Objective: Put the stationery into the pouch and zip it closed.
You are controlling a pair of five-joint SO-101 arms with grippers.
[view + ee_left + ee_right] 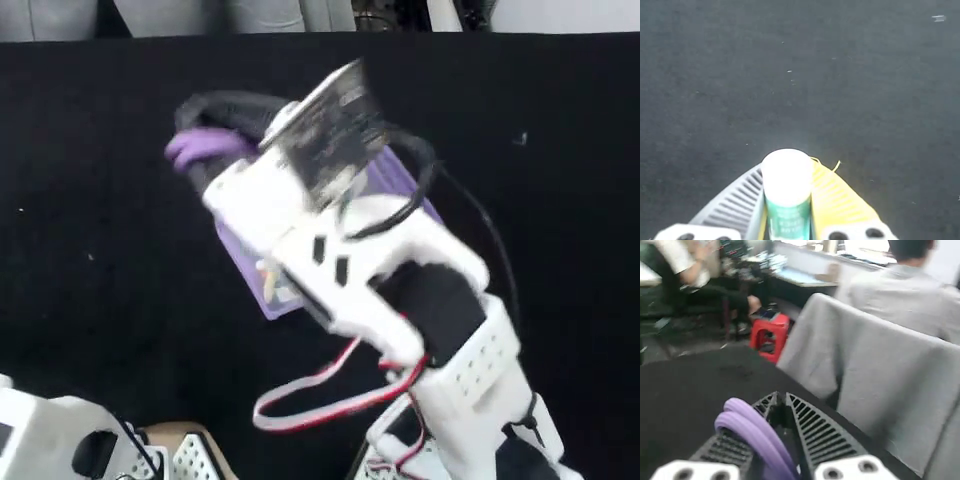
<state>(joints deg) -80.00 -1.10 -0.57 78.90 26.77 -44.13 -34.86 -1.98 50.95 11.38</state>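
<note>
Pouch, lavender, lies near the middle of the black table, largely covered by the right arm. The right gripper has a purple band looped around one finger, near the pouch's far corner. The left gripper clamps a white-capped green glue stick over bare table.

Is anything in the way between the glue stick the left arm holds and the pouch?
Yes. The right arm hangs over the pouch, covering most of it, with a purple loop around one finger of the right tool. The glue stick would have to get past that arm.
</note>
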